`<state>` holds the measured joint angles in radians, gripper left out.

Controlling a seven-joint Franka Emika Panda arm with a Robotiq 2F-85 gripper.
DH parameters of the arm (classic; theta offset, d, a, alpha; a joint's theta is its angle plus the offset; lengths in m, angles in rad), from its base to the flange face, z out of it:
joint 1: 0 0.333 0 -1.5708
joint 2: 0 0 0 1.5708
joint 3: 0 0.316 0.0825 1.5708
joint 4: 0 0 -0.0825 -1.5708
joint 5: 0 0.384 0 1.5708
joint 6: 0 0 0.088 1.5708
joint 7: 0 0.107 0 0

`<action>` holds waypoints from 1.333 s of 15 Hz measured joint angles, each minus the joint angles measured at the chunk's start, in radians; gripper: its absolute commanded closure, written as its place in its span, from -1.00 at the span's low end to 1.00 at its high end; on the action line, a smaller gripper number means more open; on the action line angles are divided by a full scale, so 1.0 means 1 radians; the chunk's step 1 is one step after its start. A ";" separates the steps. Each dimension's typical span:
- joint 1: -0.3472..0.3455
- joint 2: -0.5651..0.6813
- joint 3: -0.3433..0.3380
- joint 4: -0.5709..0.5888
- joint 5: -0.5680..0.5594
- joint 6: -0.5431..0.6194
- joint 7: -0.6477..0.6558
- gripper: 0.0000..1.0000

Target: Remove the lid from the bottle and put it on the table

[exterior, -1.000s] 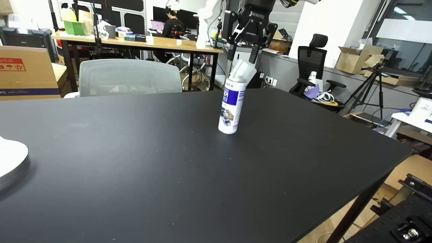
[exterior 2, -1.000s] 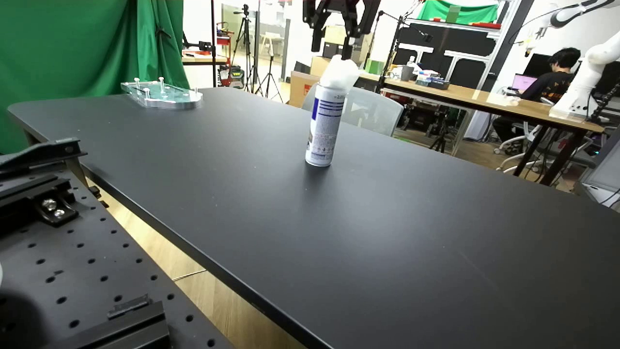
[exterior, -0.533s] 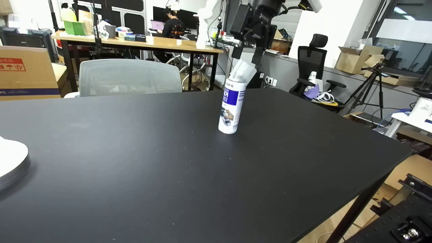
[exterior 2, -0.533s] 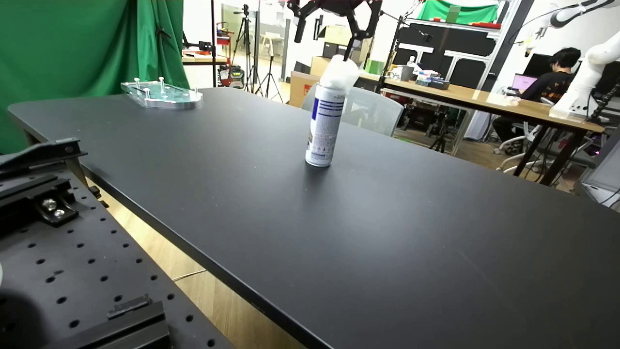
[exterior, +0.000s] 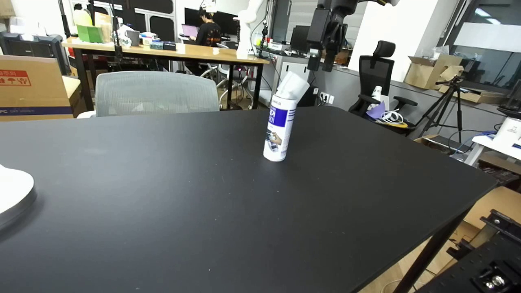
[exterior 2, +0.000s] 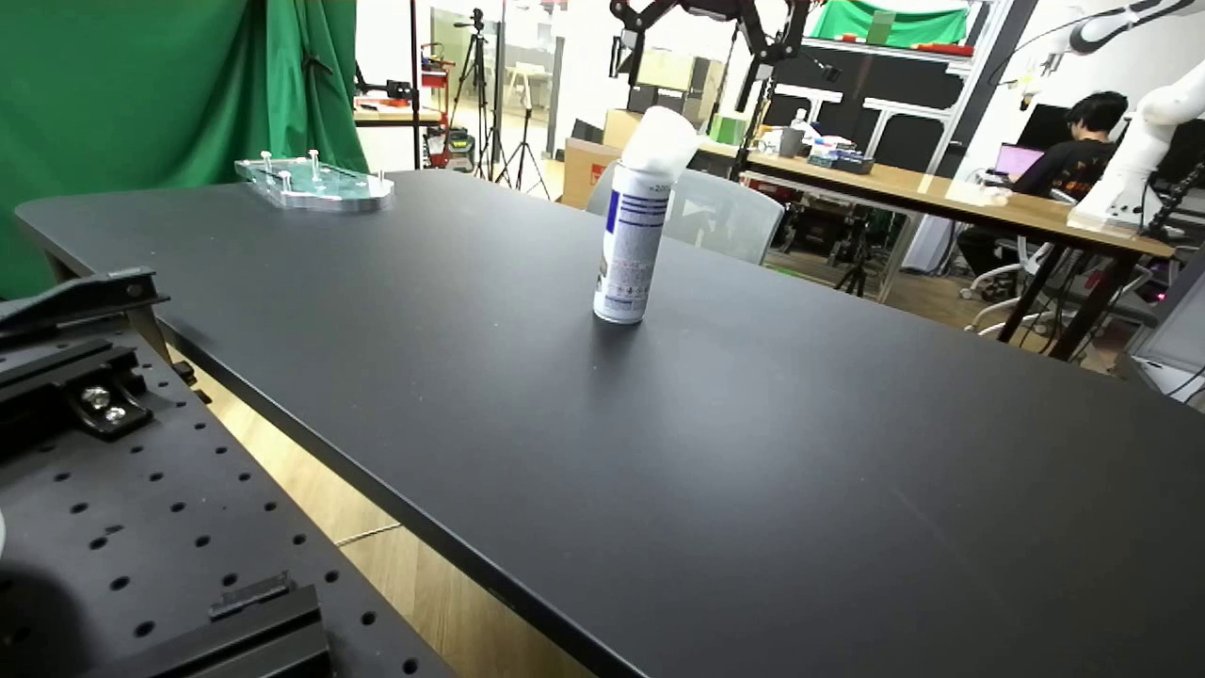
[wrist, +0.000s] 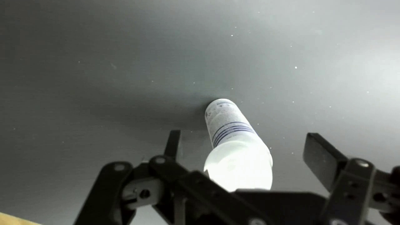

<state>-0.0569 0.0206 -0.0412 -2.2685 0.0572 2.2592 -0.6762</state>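
Across both exterior views stretches a matte black counter (exterior: 163, 203) with rounded corners, and its surface fills most of the wrist view's background. Past one end of it, in an exterior view, hangs a green curtain (exterior 2: 141, 94) gathered into folds. Beyond the counter stands a wood-topped desk (exterior: 195, 51) on dark legs. Just beside the counter, low in an exterior view, shows a black perforated board (exterior 2: 254, 508). A person (exterior: 209, 34) in a black shirt sits past the desk, and a white robot arm (exterior: 244, 36) rises from the desk's end. Near the counter's edge stands a gray mesh-backed chair (exterior: 156, 93), with a cardboard box (exterior: 32, 87) beside it; farther off, beyond a corner, is a black office chair (exterior: 376, 77). At the counter's far end, in an exterior view, rests a clear greenish plate (exterior 2: 334, 201).

High over the counter hangs the black Robotiq hand (exterior 2: 688, 94), its two fingers (wrist: 318, 159) set wide apart. Smaller, a white aerosol bottle (exterior: 280, 129) with a dark blue label block and thin blue stripes stands on the counter, appearing to lean slightly. From the wrist it is seen between the fingers; both exterior views show it apart from them. On the bottle's top sits a translucent whitish cap (exterior: 294, 86), much shorter than the bottle and about as wide, tilted visibly out of line with it.
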 measured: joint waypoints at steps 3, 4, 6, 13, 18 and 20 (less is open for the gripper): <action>-0.001 0.018 -0.003 0.023 -0.039 0.001 0.002 -1.00; -0.001 0.024 -0.003 0.028 -0.039 0.001 0.002 -1.00; -0.001 0.029 -0.003 0.030 -0.040 0.001 0.002 -1.00; -0.001 0.029 -0.003 0.031 -0.040 0.001 0.002 -1.00; 0.004 0.035 0.009 0.028 -0.021 0.027 0.001 -1.00; 0.009 0.043 0.018 0.028 -0.004 0.051 0.002 -1.00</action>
<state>-0.0482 0.0634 -0.0228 -2.2408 0.0535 2.3101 -0.6747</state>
